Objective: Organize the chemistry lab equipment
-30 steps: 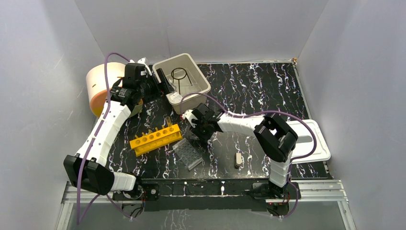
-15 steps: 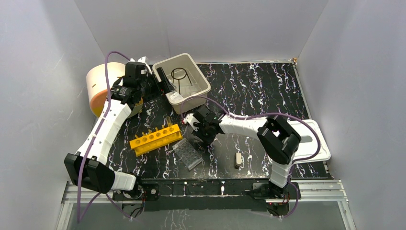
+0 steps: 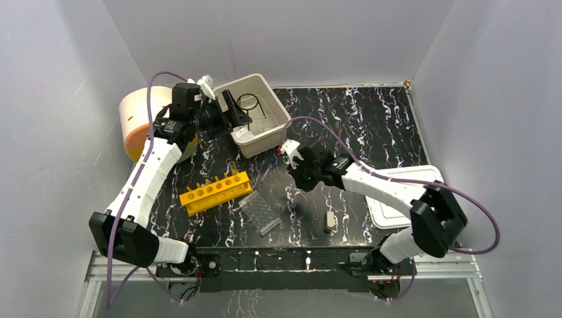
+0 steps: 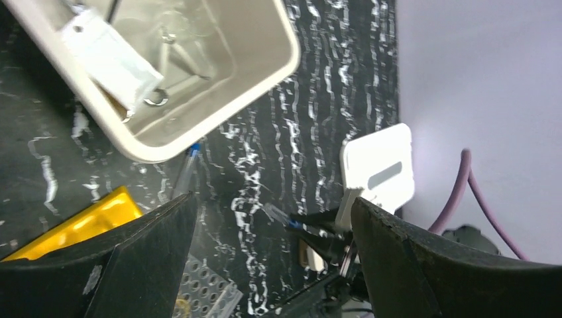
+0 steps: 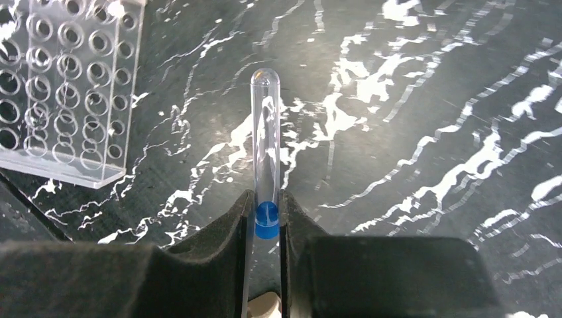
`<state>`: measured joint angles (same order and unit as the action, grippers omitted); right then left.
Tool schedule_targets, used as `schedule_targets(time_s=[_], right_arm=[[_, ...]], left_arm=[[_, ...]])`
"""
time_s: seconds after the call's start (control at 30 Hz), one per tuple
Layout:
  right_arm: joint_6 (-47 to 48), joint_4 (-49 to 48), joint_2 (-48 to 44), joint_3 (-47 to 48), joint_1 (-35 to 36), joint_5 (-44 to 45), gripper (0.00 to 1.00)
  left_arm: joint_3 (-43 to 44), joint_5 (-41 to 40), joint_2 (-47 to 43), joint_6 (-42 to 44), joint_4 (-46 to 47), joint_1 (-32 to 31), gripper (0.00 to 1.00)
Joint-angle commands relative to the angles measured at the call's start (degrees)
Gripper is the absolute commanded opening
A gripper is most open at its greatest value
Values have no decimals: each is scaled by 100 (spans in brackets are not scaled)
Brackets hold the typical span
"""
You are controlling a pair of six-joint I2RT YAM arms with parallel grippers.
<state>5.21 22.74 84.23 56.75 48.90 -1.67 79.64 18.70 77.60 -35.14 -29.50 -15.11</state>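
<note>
My right gripper (image 5: 266, 207) is shut on a clear test tube (image 5: 265, 132), pinching it at its blue cap, above the black marbled table. In the top view this gripper (image 3: 299, 180) hangs near the table's middle. My left gripper (image 3: 233, 112) stands wide open with nothing in it, over the left rim of the beige tub (image 3: 265, 142). In the tub are a black wire ring-stand (image 3: 248, 101) and a small white bag (image 4: 109, 56). A second blue-tipped tube (image 3: 265, 173) lies on the table just in front of the tub.
A yellow tube rack (image 3: 215, 192) and a clear rack (image 3: 260, 213) sit front left of centre. A small beige stopper (image 3: 329, 221) lies near the front. The flat white lid (image 3: 404, 199) is at the right, and a cream roll (image 3: 136, 119) at the far left.
My right gripper closed on the blue-capped tube and carried it right and up, the arm's elbow swinging out to the right. The left gripper shifted slightly over the tub's rim.
</note>
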Motion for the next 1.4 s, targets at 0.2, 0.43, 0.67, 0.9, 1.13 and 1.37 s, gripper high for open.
schedule_targets(time_s=[0.2,0.43,0.67,0.9,1.13,1.37], right_arm=[[-845,-822,-1191,-243,-930,-662,24],[-1091,-863,-1579,159,-1054,-1149,24],[-1177,-916,-1445,467,-1063,-1561,23],[-1207,-1004,-1303,548,-1067,-1755,23],[-1189,-983,-1201,611,-1067,-1844,24],[-1739,-1002,-1175,784,-1103,-1648,59]], left_arm=[[71,1209,704,-588,690,-1039,82],[38,1739,1188,-846,741,-1292,81],[-4,2617,1494,-1067,980,-1345,72],[25,2763,1586,-1090,821,-1345,38],[19,2893,1620,-1126,848,-1345,8],[141,2696,1344,-1230,1145,-1291,0]])
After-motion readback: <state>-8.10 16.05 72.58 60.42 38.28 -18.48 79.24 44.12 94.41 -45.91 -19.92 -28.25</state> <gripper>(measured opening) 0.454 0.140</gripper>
